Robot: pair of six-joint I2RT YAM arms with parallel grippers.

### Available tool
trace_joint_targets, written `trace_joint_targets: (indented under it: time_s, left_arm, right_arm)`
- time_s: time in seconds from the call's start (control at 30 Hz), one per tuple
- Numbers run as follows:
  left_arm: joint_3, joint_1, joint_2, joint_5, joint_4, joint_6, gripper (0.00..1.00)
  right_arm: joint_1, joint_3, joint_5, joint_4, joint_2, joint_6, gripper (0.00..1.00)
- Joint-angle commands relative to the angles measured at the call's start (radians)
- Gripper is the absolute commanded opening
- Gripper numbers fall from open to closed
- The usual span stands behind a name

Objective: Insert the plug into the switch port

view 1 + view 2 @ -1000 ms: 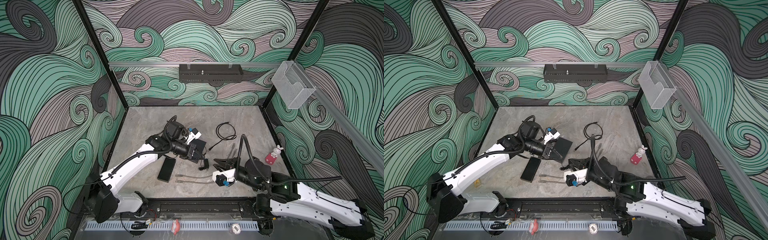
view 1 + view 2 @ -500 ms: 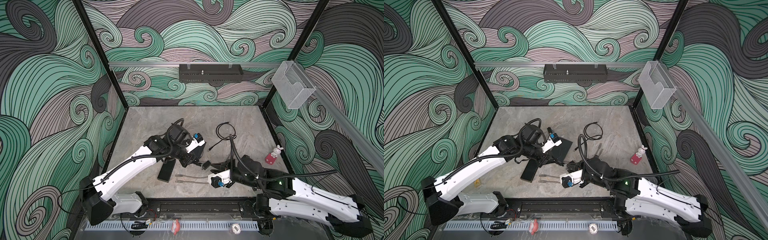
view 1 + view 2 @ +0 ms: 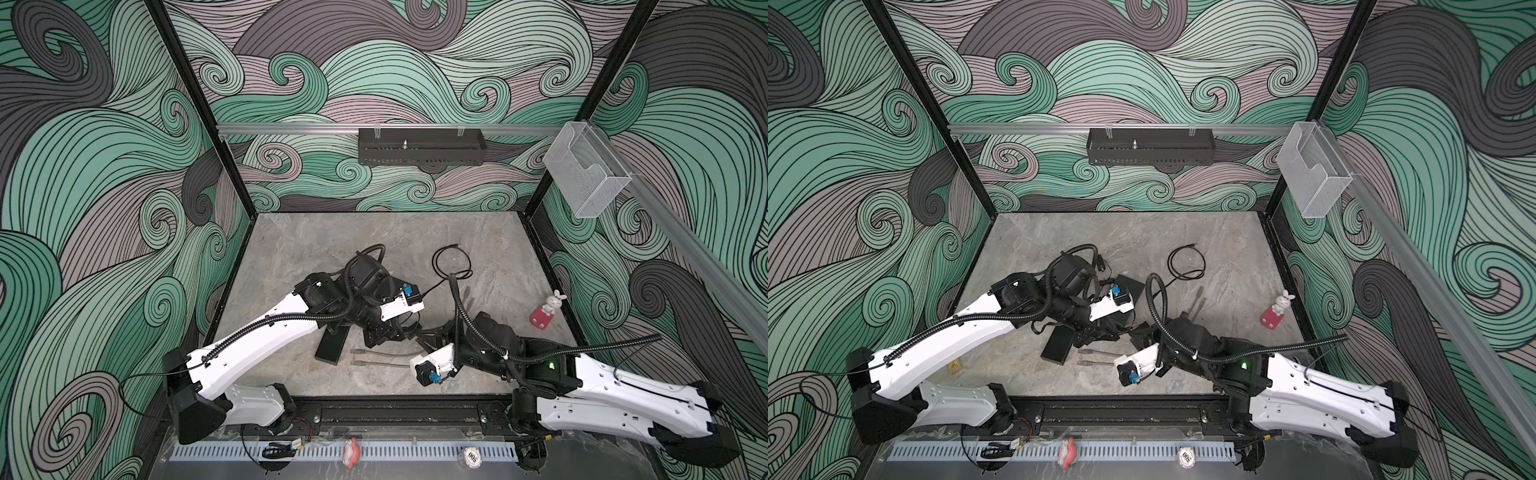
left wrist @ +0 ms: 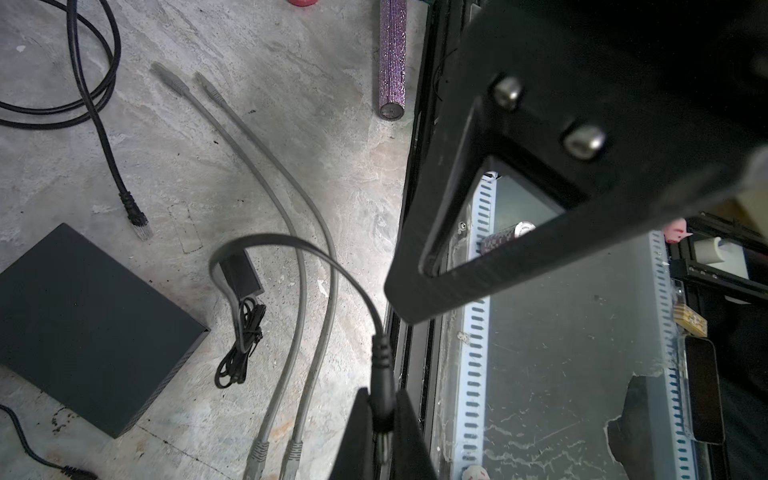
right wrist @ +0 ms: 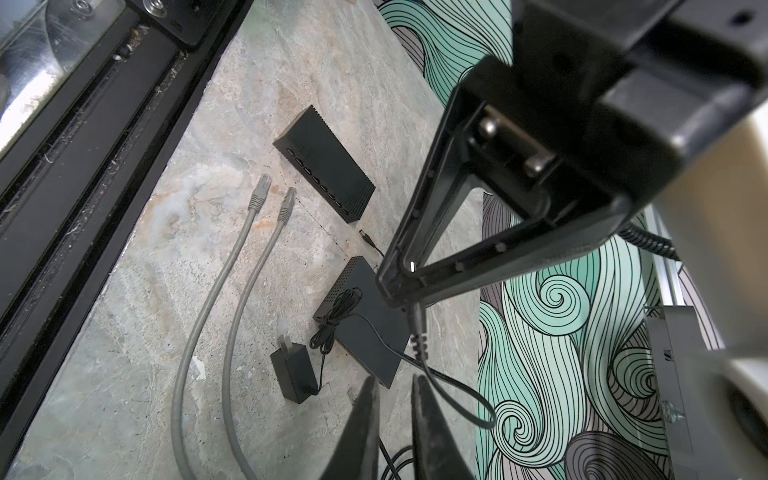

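Observation:
My left gripper [image 4: 382,399] is shut on the black barrel plug [image 4: 380,361], whose thin cable loops away from it. In the right wrist view the same plug [image 5: 417,328] hangs from the left gripper [image 5: 399,291], above a square black box [image 5: 365,332]. The switch [image 5: 324,166], a long black box with a row of ports along one side, lies on the table [image 3: 291,257] in both top views [image 3: 332,347] [image 3: 1057,349]. Close beside the plug's cable, my right gripper [image 5: 395,384] is open by a narrow gap, with nothing between its fingers.
A black power adapter [image 5: 293,374] with its bundled cord lies by the square box. Two grey network cables [image 5: 232,270] run beside the switch. A coiled black cable [image 3: 451,262], a pink bunny toy [image 3: 548,309] and a glittery purple tube [image 4: 392,58] also lie about.
My left gripper has carried the plug toward the table's front, off the square box. The right arm has reached in closer to it, and its jaws have narrowed.

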Motion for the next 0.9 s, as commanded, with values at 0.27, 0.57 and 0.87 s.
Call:
trace_joint_targets:
  time_s: [0.27, 0.57, 0.87]
  left_arm:
    - [0.056, -0.008, 0.024, 0.051, -0.060, 0.007, 0.00]
    - [0.072, -0.019, 0.037, 0.067, -0.087, 0.014, 0.00]
    - [0.077, -0.028, 0.049, 0.065, -0.103, 0.013, 0.00]
  right_arm:
    - [0.025, 0.000, 0.046, 0.017, 0.014, -0.037, 0.23]
    - [0.027, 0.010, 0.067, 0.017, 0.053, -0.038, 0.23]
    - [0.027, 0.013, 0.066, 0.025, 0.069, -0.040, 0.14]
